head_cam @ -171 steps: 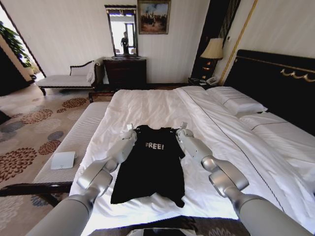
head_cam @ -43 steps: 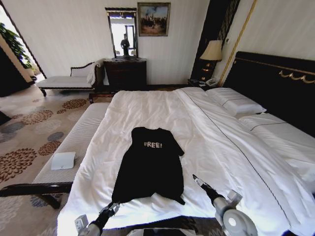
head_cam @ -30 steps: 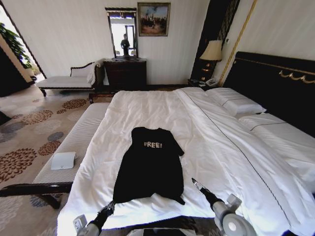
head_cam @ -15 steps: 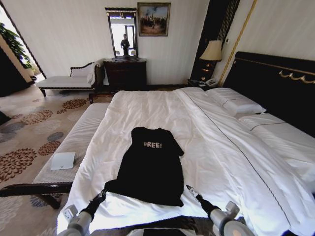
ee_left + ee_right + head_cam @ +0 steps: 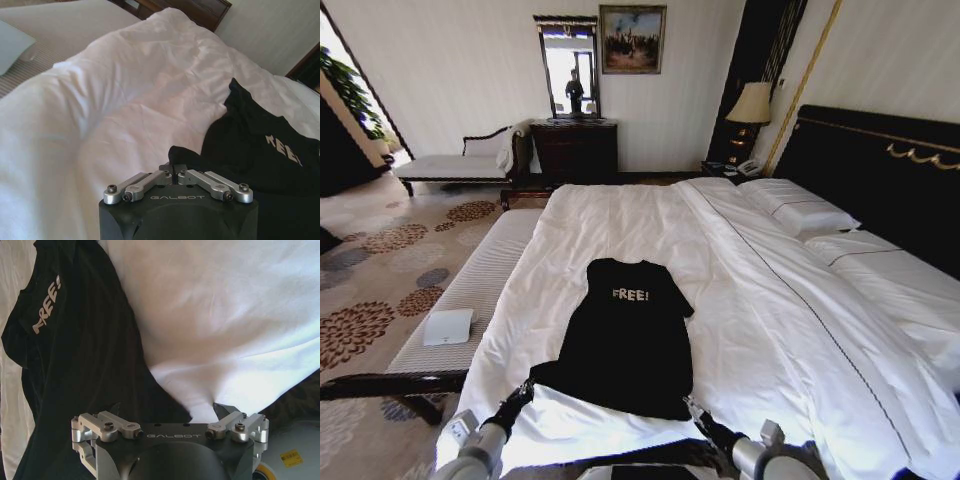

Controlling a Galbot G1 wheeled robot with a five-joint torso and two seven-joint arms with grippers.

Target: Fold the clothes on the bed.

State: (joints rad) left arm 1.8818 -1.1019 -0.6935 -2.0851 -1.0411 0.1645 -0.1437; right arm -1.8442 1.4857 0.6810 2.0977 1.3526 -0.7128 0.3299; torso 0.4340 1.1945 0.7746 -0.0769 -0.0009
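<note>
A: Where's the shirt?
B: Black T-shirt (image 5: 625, 335) lies flat on the bed (image 5: 790, 290), FREE! lettering up, near the foot edge.
A: End effectors?
B: Left end effector (image 5: 523, 388) is pinched on the hem's left corner, links drawn together in its wrist view. Right end effector (image 5: 691, 407) sits at the right hem corner; looks spread, cloth between, grip unclear.
A: Handling?
B: Soft, light, limp; I'd judge it sags and bunches. Best taken by hem corners.

Left gripper (image 5: 523, 392) pinched closed, right gripper (image 5: 692, 407) spread, both low.
</note>
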